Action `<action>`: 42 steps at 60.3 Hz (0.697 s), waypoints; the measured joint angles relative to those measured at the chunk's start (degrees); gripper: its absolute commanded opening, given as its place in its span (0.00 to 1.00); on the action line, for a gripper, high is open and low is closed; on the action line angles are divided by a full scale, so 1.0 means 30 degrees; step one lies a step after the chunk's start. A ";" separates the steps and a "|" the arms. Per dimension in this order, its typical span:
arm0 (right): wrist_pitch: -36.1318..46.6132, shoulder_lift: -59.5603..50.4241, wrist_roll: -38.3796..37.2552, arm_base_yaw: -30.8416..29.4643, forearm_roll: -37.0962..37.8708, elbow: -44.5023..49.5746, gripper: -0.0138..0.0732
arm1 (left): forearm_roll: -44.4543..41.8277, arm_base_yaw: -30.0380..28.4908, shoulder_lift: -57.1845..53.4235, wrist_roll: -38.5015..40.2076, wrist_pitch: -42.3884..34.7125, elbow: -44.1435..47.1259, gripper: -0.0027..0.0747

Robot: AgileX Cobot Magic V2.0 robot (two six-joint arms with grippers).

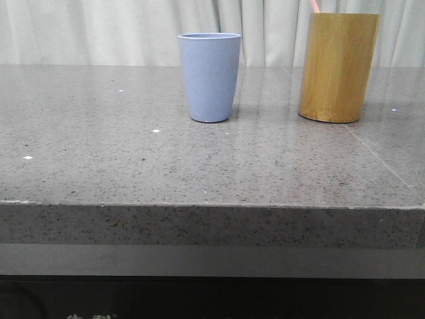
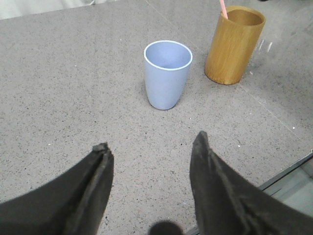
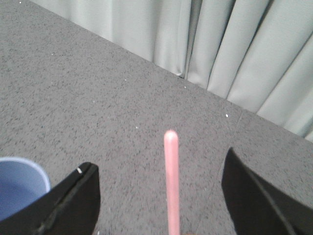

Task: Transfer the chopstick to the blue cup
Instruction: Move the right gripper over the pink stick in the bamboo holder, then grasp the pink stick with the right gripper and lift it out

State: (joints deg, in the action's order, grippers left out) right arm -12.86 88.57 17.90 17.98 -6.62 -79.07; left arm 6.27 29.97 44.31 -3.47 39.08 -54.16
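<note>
Front view, read left to right: the blue cup [image 1: 210, 76] stands upright near the middle of the grey speckled worktop [image 1: 99, 159], mouth up and unobstructed, which suits it as the receiving vessel. Just beside it to the right, apart and not touching, stands the taller bamboo holder [image 1: 338, 66]; the chopstick [image 1: 315, 5] rests inside it, its pale pink tip leaning out above the rim, so the stick is not yet transferred. In the left wrist view, the left tool [image 2: 151, 147] hangs low over the bare worktop short of the blue cup, its jaws spread wide and holding nothing; it appears held back, out of the path between the two vessels. In the right wrist view, the right tool [image 3: 159, 183] is positioned with its jaws apart on either side of the chopstick's free end, no finger touching the stick. Judgement: this straddling stance is preparation for closing on the stick, with lift and carry to the cup outstanding.
</note>
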 measured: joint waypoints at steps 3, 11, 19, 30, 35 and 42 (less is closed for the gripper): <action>0.0033 0.0611 0.0000 0.0000 0.0000 -0.0494 0.78 | 0.0000 0.0000 0.0000 0.0000 -0.0039 0.0000 0.51; 0.0040 0.1929 0.0000 0.0000 0.0000 -0.1397 0.76 | 0.0000 0.0000 0.0000 0.0000 -0.0117 0.0044 0.51; -0.0004 0.2446 0.0000 0.0000 0.0000 -0.1568 0.60 | 0.0000 0.0000 0.0000 0.0000 -0.0117 0.0044 0.51; -0.0199 0.2523 0.0000 0.0000 0.0000 -0.1577 0.33 | 0.0000 0.0000 0.0000 0.0000 -0.0152 0.0044 0.51; -0.0278 0.2523 0.0000 0.0000 0.0000 -0.1610 0.26 | 0.0000 0.0000 0.0000 0.0000 -0.0148 0.0044 0.51; -0.0311 0.2523 0.0053 0.0000 0.0000 -0.1610 0.17 | 0.0000 0.0000 0.0000 0.0000 -0.0148 0.0044 0.51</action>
State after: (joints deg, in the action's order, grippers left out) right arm -13.79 96.14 18.06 17.98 -6.62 -83.90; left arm 6.27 29.97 44.31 -3.47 38.64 -54.02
